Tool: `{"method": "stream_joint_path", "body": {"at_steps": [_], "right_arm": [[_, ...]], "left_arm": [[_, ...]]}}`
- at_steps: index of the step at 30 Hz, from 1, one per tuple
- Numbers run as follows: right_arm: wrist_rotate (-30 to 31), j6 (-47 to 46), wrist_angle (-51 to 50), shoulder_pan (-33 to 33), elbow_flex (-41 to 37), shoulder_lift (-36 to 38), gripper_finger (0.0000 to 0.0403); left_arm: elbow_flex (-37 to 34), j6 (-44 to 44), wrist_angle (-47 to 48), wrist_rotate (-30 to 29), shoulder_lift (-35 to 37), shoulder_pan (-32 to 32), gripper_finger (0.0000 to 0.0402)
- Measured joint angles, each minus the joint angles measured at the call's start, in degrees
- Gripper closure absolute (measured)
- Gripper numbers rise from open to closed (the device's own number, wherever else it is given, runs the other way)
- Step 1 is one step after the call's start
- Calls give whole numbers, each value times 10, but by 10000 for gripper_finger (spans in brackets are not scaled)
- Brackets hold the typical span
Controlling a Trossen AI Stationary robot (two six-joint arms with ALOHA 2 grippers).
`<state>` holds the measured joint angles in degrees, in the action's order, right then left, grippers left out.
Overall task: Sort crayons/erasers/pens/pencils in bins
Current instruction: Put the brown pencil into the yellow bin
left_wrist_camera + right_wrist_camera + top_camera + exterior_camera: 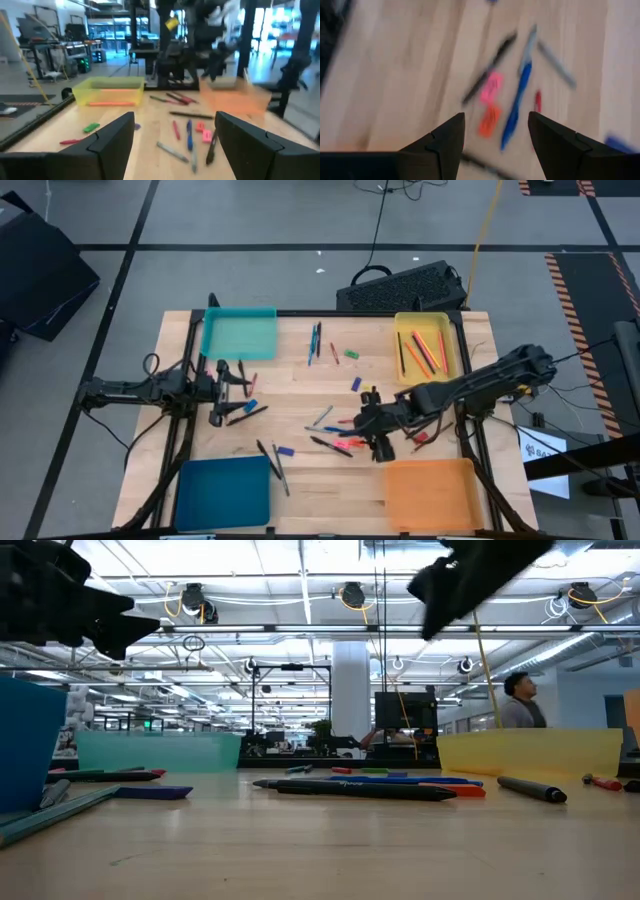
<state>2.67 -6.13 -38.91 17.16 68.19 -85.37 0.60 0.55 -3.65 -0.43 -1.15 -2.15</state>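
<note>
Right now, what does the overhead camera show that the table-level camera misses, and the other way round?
Only the high view shows all four bins whole, including the orange bin, and both arms whole, with the right end effector open over the scattered pens.

Only the low view shows the room behind, with a person standing there.

Both show the yellow bin, the teal bin and loose pens on the table.

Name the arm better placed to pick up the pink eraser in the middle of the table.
Right. Its open pincer hangs just above the pink eraser; the left pincer waits farther off near the teal bin.

Dark jointed arms, angular black fingers [445,142]
</note>
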Motion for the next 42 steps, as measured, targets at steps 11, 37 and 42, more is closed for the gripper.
{"method": "stream_joint_path", "body": {"at_steps": [11,37,42], "right_arm": [[-106,13,-291,3,-136,152,193],[-102,-78,-222,46,-289,-21,277],[-99,-110,-197,58,-288,-43,301]], "left_arm": [[0,203,-18,12,0,0,123],[0,330,-72,18,0,0,123],[0,331,-71,18,0,0,123]]}}
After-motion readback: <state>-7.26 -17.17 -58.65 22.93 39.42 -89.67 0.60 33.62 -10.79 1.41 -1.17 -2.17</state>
